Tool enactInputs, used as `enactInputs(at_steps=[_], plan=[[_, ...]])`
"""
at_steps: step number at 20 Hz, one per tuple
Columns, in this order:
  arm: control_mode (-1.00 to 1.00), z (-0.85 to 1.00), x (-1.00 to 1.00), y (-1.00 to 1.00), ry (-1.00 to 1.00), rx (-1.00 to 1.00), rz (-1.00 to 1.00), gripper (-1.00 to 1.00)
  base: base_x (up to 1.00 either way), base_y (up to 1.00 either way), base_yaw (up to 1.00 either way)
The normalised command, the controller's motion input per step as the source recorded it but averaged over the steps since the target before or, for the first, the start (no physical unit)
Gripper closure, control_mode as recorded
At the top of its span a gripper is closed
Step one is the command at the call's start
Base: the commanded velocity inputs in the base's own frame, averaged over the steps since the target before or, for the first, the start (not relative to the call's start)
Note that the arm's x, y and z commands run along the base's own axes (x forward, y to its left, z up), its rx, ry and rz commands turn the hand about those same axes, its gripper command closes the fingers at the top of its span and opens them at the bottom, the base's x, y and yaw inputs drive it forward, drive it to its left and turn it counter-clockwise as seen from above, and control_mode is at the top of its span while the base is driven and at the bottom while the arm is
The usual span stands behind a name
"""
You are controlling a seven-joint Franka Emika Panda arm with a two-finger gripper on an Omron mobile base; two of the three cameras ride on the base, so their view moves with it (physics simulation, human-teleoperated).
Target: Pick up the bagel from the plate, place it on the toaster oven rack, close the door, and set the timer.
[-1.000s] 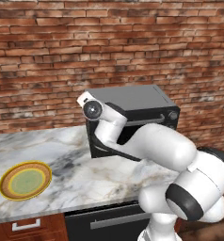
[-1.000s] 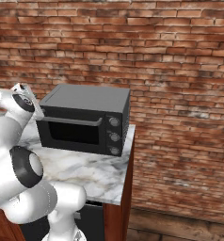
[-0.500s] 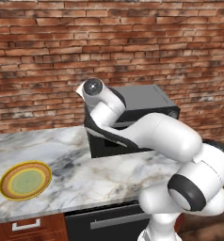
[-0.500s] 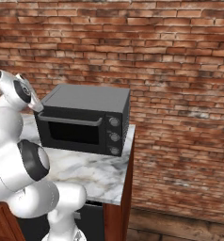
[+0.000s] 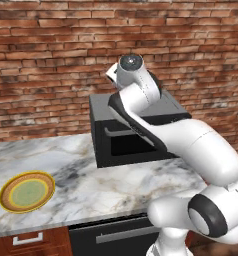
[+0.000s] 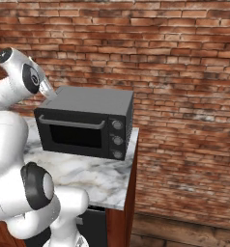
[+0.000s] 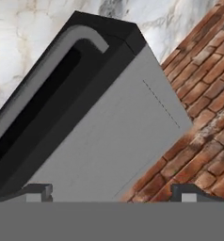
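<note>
Door (image 6: 80,136): shut, centre left of the right base view.
Plate (image 5: 27,192): lower left, no bagel visible.
Gripper (image 7: 111,190): fingers apart, empty.
Advice: approach the dials squarely.

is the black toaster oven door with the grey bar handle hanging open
No, the black door sits shut and upright, its grey bar handle across the top.

Can't see past the dark glass of the door (image 6: 77,136), so the rack stays hidden. Arm (image 5: 156,117) covers the oven's right front from the left camera. Fingertips (image 7: 37,190) cropped, gap wide.
</note>
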Motion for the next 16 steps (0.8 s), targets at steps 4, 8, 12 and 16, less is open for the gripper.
enactInputs(at_steps=[4,8,12,16], plan=[[-1.00,0.02,-0.22,-0.90,0.00,0.09,-0.47,-1.00,0.00,0.00,0.00],[-1.00,-0.04,0.00,-0.56,0.00,0.12,-0.75,-1.00,0.00,0.00,0.00],[-1.00,-0.02,0.00,-0.44,0.00,0.22,-0.75,-1.00,0.00,0.00,0.00],[-1.00,0.00,-0.03,-0.42,0.00,0.27,-0.72,-1.00,0.00,0.00,0.00]])
